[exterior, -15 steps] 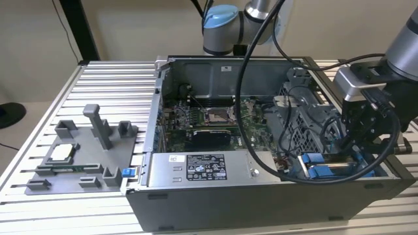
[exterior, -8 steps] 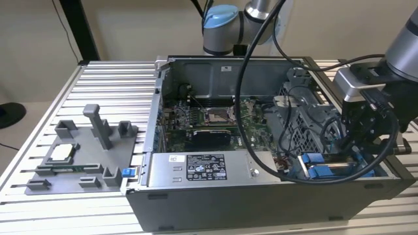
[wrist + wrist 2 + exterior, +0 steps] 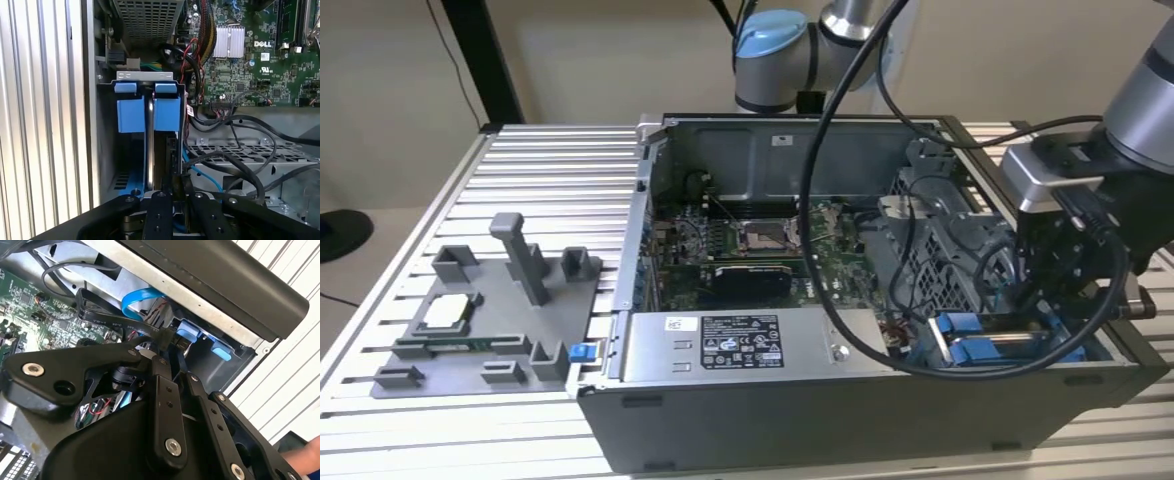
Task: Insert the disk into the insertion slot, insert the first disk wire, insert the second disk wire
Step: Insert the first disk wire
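far off from the jaws, toward the exterior view's left, noted a grey fixture tray (image 3: pixel 467 360), then nearer a labelled power supply box (image 3: pixel 740 345). found the gripper (image 3: pixel 170 347) clenched on the black plug of a disk wire (image 3: pixel 105 317), with the disk (image 3: pixel 131 115) already seated in the insertion slot (image 3: pixel 107 150) just ahead of the jaws.

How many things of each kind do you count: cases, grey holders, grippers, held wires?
Case: 1
Grey holder: 1
Gripper: 1
Wire held in it: 1
Total: 4
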You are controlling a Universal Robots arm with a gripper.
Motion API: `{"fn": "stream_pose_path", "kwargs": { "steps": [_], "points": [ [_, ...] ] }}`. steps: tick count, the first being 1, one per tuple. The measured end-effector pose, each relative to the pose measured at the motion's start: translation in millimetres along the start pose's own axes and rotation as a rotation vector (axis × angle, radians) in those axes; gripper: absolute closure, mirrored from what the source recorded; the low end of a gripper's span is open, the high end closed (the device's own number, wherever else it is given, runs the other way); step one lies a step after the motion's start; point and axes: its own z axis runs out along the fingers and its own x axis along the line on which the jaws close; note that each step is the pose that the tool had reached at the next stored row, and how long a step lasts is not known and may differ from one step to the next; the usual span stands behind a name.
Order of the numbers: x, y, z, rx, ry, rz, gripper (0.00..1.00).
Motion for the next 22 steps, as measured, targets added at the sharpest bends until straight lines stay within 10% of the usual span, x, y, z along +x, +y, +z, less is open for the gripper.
{"fn": "stream_pose_path", "kwargs": {
  "steps": [10,22],
  "points": [
    [0.3,0.3,6.0,0.0001,-0.0009,0.001,1.00],
    [-1.6,-1.0,-26.0,0.0001,0.0001,0.001,1.00]
  ]
}}
